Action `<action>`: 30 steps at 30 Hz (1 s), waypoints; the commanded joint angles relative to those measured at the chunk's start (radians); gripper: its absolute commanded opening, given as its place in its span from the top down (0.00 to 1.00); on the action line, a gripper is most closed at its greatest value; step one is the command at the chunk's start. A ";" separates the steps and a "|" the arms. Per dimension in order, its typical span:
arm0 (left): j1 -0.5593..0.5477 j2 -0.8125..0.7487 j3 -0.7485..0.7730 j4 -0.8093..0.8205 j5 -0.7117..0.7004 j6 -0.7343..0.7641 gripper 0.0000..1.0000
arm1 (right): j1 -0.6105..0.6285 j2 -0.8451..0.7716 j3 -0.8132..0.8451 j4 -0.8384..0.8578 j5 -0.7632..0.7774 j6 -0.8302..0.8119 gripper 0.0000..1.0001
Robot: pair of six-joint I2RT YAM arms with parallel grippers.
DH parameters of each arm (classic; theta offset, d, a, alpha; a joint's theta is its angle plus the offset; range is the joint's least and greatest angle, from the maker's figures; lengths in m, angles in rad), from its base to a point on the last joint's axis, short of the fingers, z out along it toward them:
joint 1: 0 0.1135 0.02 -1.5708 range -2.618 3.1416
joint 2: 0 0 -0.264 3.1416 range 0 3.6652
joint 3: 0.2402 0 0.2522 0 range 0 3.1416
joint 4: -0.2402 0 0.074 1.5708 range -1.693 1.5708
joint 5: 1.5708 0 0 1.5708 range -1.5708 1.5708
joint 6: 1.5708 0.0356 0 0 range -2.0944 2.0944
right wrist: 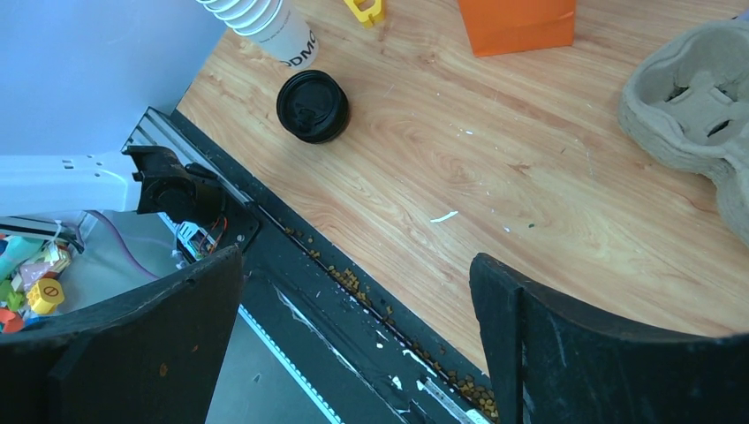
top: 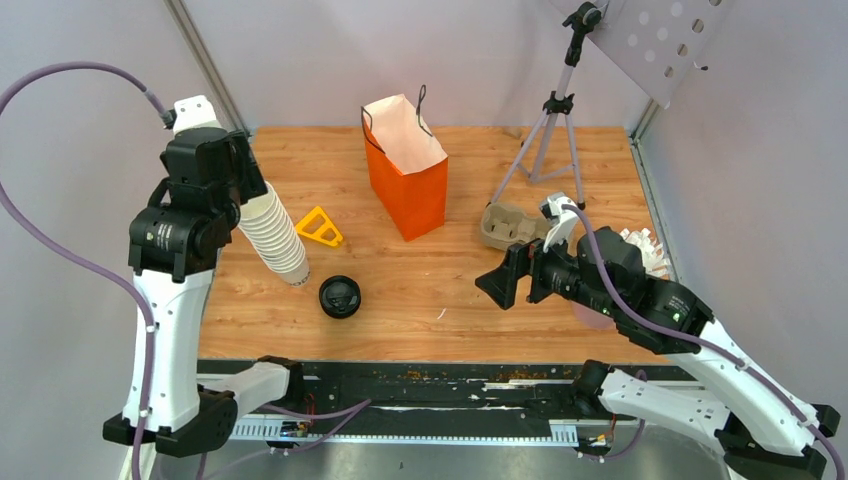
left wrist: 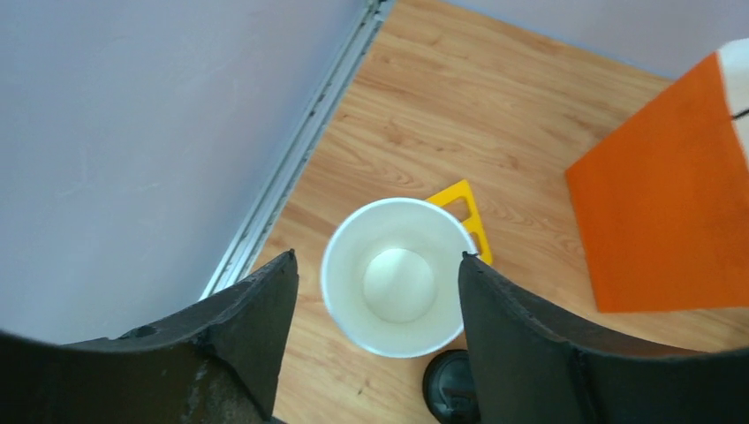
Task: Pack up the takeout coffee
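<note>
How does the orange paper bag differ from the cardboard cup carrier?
The orange paper bag stands upright and tall; the cardboard cup carrier sits low and flat. The bag is bright orange with a white inside, the carrier dull grey-brown. The bag has thin handles; the carrier has moulded cup wells. Both rest on the wooden table with openings upward.

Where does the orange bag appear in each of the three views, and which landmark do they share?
Top external: orange bag stands upright at centre, toward the far side.
Left wrist: bag at the right edge, cut off.
Right wrist: bag at the top edge, only its bottom shows.
Shared landmark: yellow triangle, left of the bag.
</note>
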 commanded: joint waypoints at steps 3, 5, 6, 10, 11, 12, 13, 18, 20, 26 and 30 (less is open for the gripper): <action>0.082 -0.021 0.001 -0.029 -0.091 -0.002 0.29 | 0.005 0.001 -0.009 0.048 -0.024 -0.010 0.01; 0.097 -0.022 -0.008 -0.026 -0.099 0.002 0.32 | 0.005 -0.003 -0.013 0.048 -0.024 -0.011 0.01; 0.107 -0.023 -0.022 -0.025 -0.085 -0.005 0.33 | 0.004 -0.005 -0.016 0.046 -0.025 -0.011 0.01; 0.167 -0.028 -0.100 -0.031 0.072 -0.051 0.36 | 0.005 -0.009 -0.014 0.020 -0.024 -0.009 0.01; 0.181 -0.030 -0.115 -0.027 0.093 -0.057 0.36 | 0.005 -0.013 -0.016 0.019 -0.024 -0.004 0.01; 0.194 -0.033 -0.131 -0.019 0.106 -0.061 0.36 | 0.004 -0.019 -0.018 0.020 -0.025 -0.001 0.01; 0.206 -0.037 -0.143 -0.012 0.126 -0.064 0.38 | 0.005 -0.024 -0.020 0.023 -0.025 0.001 0.01; 0.227 -0.046 -0.181 0.000 0.148 -0.056 0.50 | 0.005 -0.042 -0.023 0.016 -0.019 0.003 0.01; 0.241 -0.048 -0.186 -0.002 0.131 -0.047 0.54 | 0.005 -0.044 -0.024 0.013 -0.010 0.001 0.01; 0.242 -0.053 -0.196 0.004 0.131 -0.034 0.59 | 0.005 -0.031 -0.021 -0.006 0.037 0.005 0.02; 0.242 -0.064 -0.222 0.027 0.153 -0.036 0.61 | 0.004 -0.011 -0.006 -0.018 0.038 0.003 0.02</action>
